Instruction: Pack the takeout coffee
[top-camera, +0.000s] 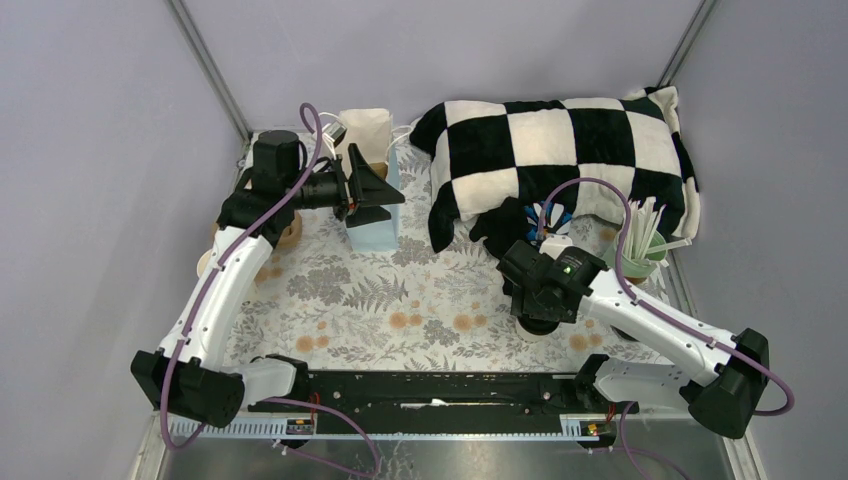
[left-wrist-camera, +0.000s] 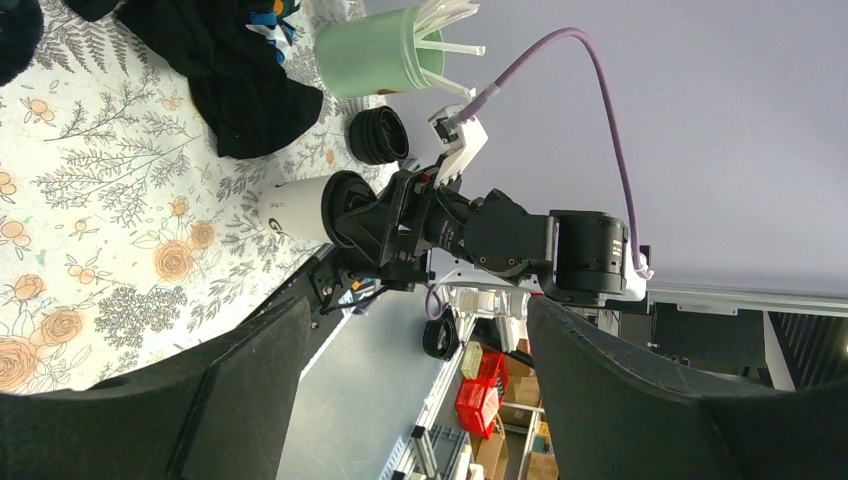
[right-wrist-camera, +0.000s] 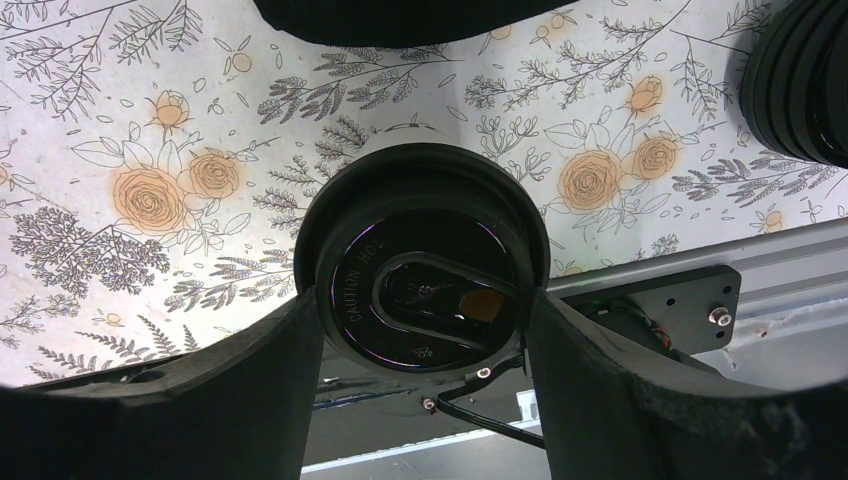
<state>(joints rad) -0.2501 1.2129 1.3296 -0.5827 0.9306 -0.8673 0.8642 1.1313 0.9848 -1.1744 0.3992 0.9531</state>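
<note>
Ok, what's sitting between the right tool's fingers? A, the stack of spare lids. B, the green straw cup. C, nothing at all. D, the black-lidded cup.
D: in the right wrist view the right tool clamps the black-lidded cup from both sides.

My top view looks down over the table (top-camera: 420, 300) from 6 o'clock; the left wrist view, rolled sideways at 10 o'clock, faces 4 o'clock, sharing the lidded cup (left-wrist-camera: 296, 209) that the right wrist view frames closely from above.
</note>
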